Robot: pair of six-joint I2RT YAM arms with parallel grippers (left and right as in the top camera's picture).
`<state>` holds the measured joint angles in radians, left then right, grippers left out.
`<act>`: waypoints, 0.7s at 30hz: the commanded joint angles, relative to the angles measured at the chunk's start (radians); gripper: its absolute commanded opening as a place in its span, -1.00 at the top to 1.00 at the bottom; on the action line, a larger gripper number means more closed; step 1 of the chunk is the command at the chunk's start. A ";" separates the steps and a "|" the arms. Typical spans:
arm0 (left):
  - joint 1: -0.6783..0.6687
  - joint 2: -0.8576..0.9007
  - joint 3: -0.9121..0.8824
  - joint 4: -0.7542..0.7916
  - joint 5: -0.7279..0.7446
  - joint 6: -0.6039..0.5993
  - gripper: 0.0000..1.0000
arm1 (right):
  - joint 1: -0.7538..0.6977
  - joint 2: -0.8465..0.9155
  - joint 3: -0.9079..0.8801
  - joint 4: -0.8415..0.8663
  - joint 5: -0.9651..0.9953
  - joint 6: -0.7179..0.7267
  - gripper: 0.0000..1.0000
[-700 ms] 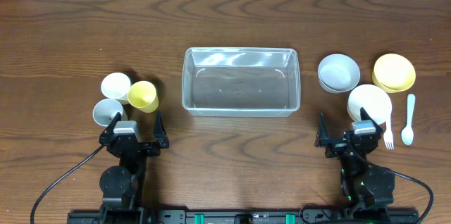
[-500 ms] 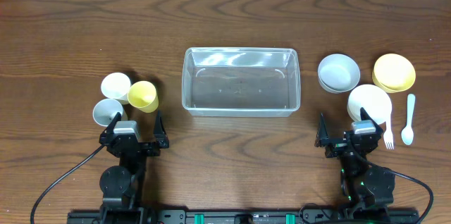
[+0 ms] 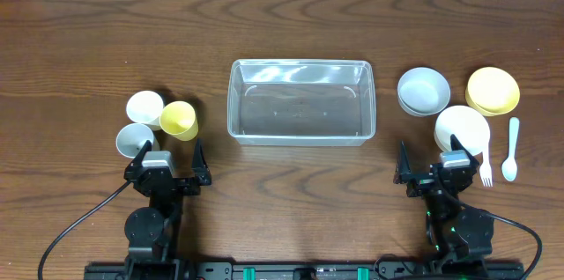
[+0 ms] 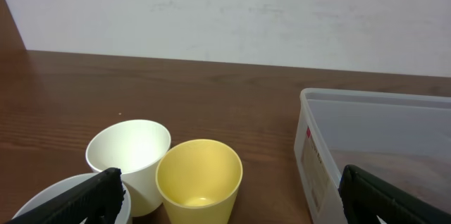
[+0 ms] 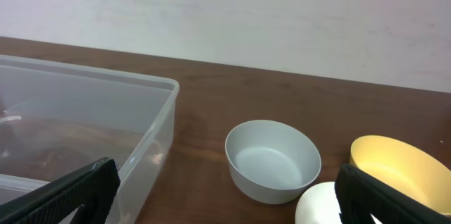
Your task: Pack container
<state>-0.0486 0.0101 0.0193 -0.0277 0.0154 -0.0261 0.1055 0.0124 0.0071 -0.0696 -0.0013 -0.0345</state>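
Stillness is all I can report: nothing has shifted in the last moments, and my left gripper [image 3: 167,158] and right gripper [image 3: 430,161] sit parked at the near edge, jaws spread wide and holding nothing. Packing therefore looks unstarted to me: the container [image 3: 301,102] stands empty at mid-table, with three cups [image 3: 179,120] to its left and three bowls [image 3: 423,91], a fork [image 3: 486,173] and a spoon [image 3: 511,150] to its right, all outside it. Underneath, the table [image 3: 282,25] is dark grained wood, and a plain white wall [image 4: 282,13] closes the far side.
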 commanded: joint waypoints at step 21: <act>0.000 -0.006 -0.015 -0.043 -0.027 -0.002 -0.96 | -0.007 -0.006 -0.002 -0.003 -0.007 0.064 -0.99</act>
<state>-0.0486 0.0101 0.0193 -0.0277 0.0154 -0.0261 0.1055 0.0124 0.0071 -0.0696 -0.0013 -0.0216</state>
